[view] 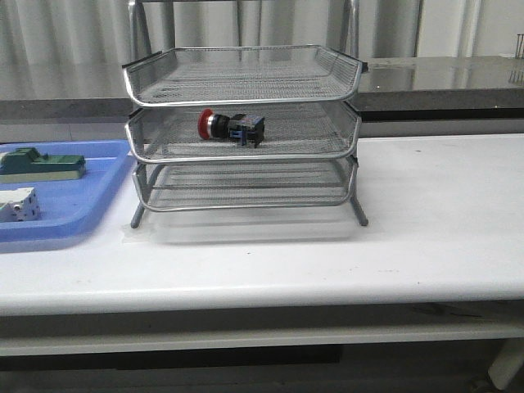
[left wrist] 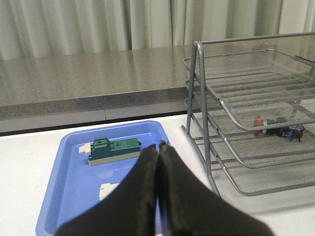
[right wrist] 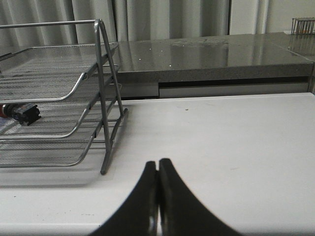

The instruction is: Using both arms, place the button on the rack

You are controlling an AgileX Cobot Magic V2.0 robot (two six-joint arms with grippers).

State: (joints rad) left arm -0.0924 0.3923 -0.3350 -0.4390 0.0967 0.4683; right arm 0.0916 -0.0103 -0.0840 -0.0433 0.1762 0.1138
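The button (view: 232, 127), red-headed with a black and blue body, lies on its side in the middle tier of the silver wire rack (view: 246, 155). It also shows in the left wrist view as the button (left wrist: 273, 129) and, partly cut off, in the right wrist view as the button (right wrist: 20, 112). My left gripper (left wrist: 158, 146) is shut and empty, held above the blue tray's near right side, left of the rack (left wrist: 256, 123). My right gripper (right wrist: 158, 162) is shut and empty over bare table, right of the rack (right wrist: 59, 108). Neither arm appears in the front view.
A shallow blue tray (view: 98, 196) sits left of the rack, holding a green flat part (view: 42, 165) and a white block part (view: 18, 205). A grey counter (view: 442, 78) runs behind the white table. The table's front edge (view: 262, 295) is near.
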